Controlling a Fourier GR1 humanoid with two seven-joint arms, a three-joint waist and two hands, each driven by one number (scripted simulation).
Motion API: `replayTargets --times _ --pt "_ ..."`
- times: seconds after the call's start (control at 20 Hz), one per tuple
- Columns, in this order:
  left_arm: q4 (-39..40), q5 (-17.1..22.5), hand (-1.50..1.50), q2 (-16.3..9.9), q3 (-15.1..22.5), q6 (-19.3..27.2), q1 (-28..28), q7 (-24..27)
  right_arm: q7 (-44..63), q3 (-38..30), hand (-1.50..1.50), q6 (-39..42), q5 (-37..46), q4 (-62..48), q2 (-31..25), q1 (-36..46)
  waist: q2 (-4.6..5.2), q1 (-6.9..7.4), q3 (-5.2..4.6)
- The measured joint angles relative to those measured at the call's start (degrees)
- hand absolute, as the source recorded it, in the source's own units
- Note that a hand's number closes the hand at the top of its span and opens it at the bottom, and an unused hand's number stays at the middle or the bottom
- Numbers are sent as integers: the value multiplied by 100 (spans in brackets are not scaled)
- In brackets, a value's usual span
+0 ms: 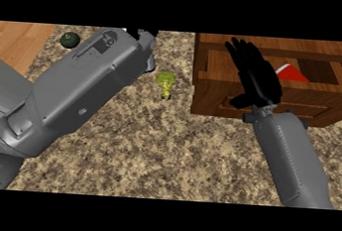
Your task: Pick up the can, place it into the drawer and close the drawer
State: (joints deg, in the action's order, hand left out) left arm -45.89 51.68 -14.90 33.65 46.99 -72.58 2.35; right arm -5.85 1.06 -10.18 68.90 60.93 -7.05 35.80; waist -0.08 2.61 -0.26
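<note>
My right hand (255, 78) hangs over the open wooden drawer (307, 91), fingers straight and apart. Red can (292, 74) lies inside, just right of it. Left hand (142, 34) at the top edge, just left of the middle, fingers hidden. Yellow-green object (165, 82) on speckled surface (164, 147).

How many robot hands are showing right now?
2. The right robot hand is stretched open over the wooden drawer; only the wrist end of the left robot hand shows, at the top edge.

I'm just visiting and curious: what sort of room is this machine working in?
Probably a kitchen: a speckled stone-like counter, a wooden drawer unit standing on it, and a small yellow-green food-like item nearby.
</note>
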Motion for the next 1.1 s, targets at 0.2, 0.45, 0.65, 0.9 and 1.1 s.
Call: replayTargets --times 0.2,0.45,0.65,0.9,1.1 --pt "-302 -112 -150 -137 -10 62 212 -122 -63 -129 -150 -638 252 -835 -16 419 -38 5 -43" --pt "-652 -209 -150 -373 -43 57 379 -316 -108 -371 -150 -1291 410 -1805 -70 971 -29 48 -53" --pt "-1055 -258 -150 -602 -50 79 574 -502 -236 -570 -150 -1784 430 -2432 -150 1279 -24 119 -57" --pt "-1320 -341 -150 -743 -68 105 629 -669 -269 -805 -150 -2278 474 -3208 -254 1753 49 172 -30" --pt "-1443 -437 -150 -829 -73 82 714 -716 -171 -968 -150 -2552 493 -3762 -298 2159 118 201 11"
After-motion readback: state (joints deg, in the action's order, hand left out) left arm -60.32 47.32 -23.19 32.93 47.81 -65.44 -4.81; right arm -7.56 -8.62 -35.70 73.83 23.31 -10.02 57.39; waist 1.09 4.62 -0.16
